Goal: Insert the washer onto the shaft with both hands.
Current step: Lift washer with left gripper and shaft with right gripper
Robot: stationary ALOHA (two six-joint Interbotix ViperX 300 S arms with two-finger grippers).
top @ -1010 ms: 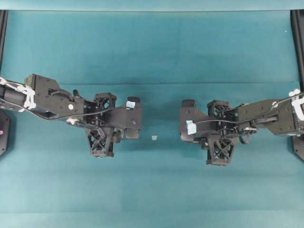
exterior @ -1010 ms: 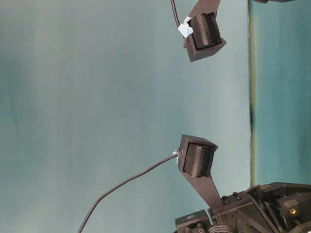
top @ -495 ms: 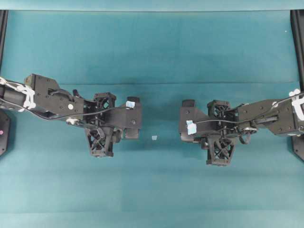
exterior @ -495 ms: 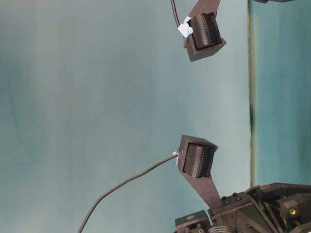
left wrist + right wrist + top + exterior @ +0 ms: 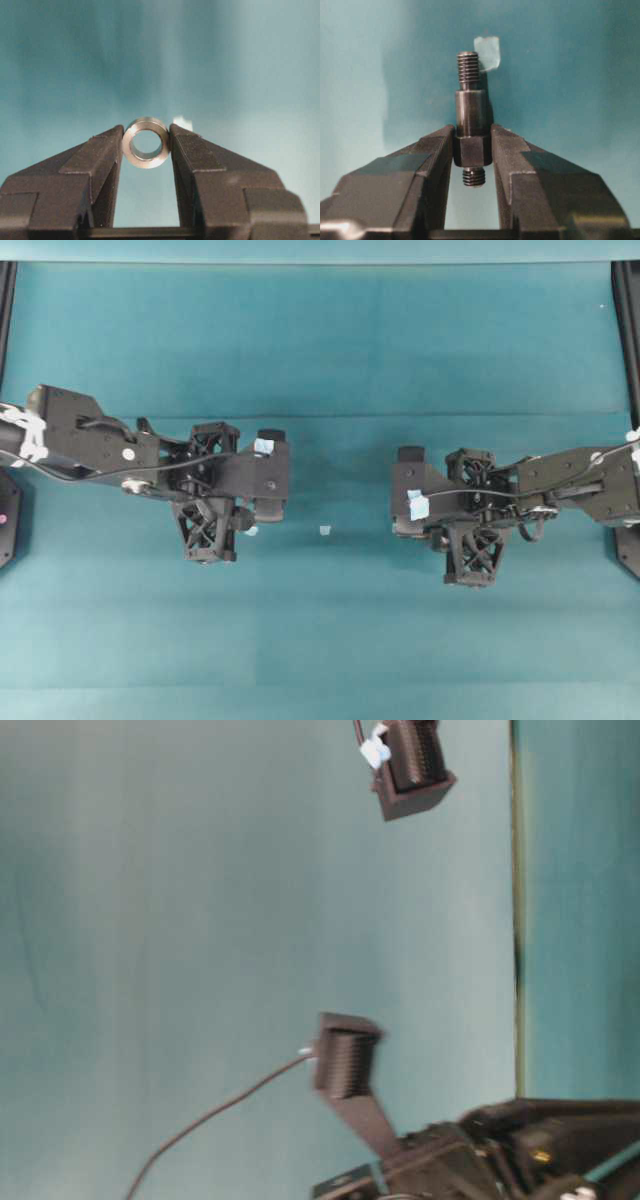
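In the left wrist view my left gripper (image 5: 146, 134) is shut on the washer (image 5: 146, 156), a dull silver ring pinched at the fingertips with its hole facing the camera. In the right wrist view my right gripper (image 5: 472, 131) is shut on the shaft (image 5: 471, 107). It holds the shaft by its hexagonal collar, and the thinner threaded end points away from the jaws. In the overhead view the left arm (image 5: 150, 455) and right arm (image 5: 560, 485) face each other across a gap. Washer, shaft and fingertips are hidden under the arms there.
A pale blue tape scrap (image 5: 324, 530) lies on the teal table (image 5: 320, 340) between the arms, and another (image 5: 250, 532) lies by the left arm. Scraps also show behind the washer (image 5: 182, 122) and behind the shaft tip (image 5: 487, 51). Black frame posts (image 5: 628, 330) stand at the sides.
Both arms have drawn back from the middle, so the gap between them is wider. The left arm went left and slightly back. The right arm went right.
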